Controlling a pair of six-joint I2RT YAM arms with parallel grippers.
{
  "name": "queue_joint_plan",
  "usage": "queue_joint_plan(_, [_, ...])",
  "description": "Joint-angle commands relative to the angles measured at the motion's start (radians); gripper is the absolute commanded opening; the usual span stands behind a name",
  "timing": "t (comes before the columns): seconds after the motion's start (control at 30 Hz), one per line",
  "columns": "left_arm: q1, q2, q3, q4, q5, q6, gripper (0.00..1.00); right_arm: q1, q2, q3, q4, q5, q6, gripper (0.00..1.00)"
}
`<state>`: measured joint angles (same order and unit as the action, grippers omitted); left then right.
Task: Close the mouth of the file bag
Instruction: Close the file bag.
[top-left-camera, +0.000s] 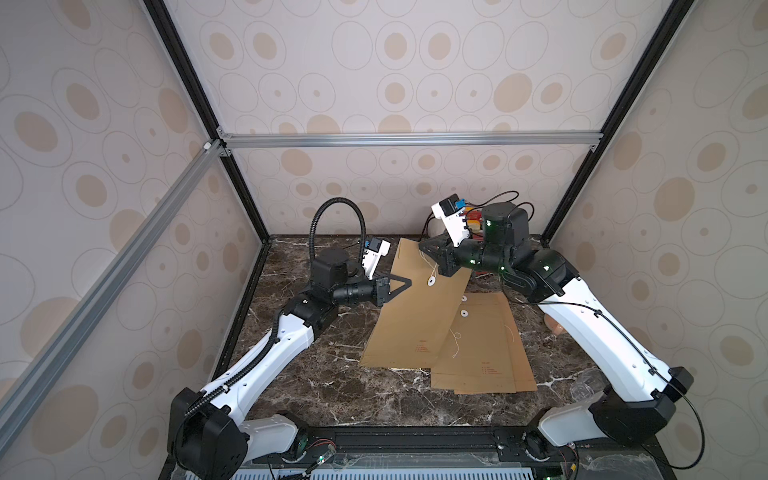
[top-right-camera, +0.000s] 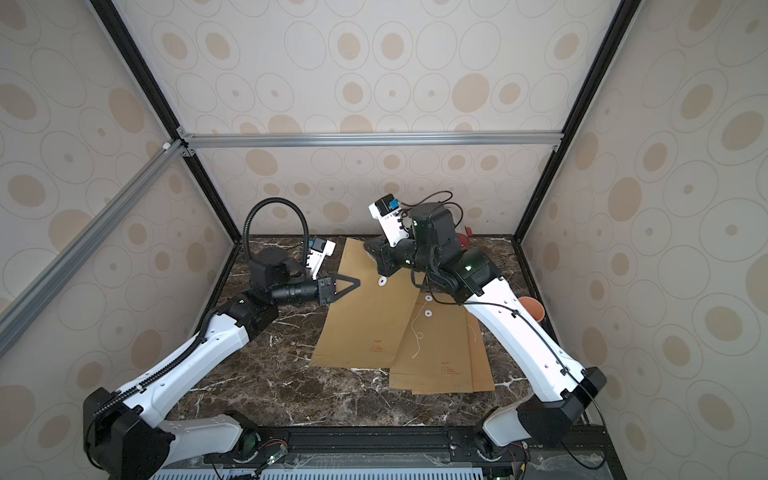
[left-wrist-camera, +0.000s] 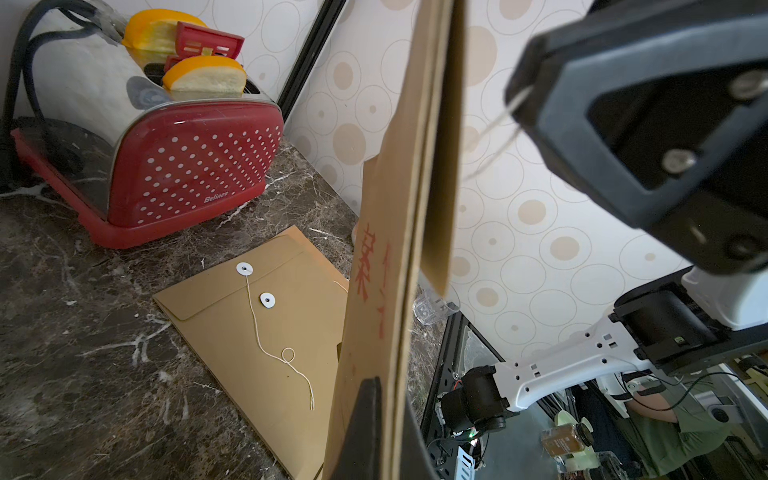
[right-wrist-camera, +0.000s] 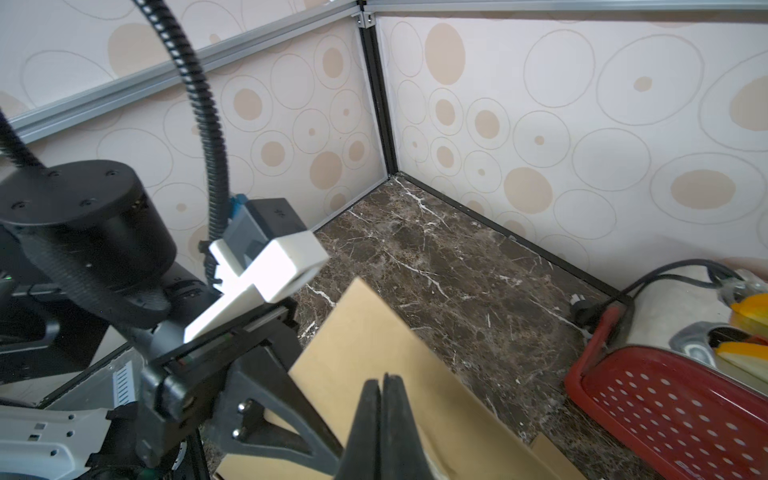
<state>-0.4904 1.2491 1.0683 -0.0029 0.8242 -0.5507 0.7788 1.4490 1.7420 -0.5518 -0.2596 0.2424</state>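
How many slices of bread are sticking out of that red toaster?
2. Both stick out on top of the toaster: the near slice by its red dotted end, the far slice behind it. No others seem hidden.

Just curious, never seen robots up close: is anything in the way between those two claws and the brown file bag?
Nothing visible does. The left gripper is clamped on the file bag's edge, and the right gripper, jaws shut, pinches its tie string. The red toaster stands apart, near the back wall.

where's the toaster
The toaster, clear in the left wrist view, stands at the far right corner of the table; in both top views the right arm hides most of it.
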Motion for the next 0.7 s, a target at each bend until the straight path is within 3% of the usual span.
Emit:
queue_joint_plan(0.0, [-0.007,0.0,0.044,0.011,0.008,0.012,0.0,0.057,0.029,0.024,0.018,0.036,-0.017,0.0])
queue_joint_plan(0.3, [-0.008,-0.005,0.04,0.023,0.013,-0.003,0.0,0.132,0.064,-0.001,0.046,0.063,-0.008,0.0])
queue_joint_plan(0.67, [0.001,-0.003,-0.004,0.194,0.063,-0.138,0.0,0.13,-0.152,-0.295,0.159,0.18,0.074,0.0])
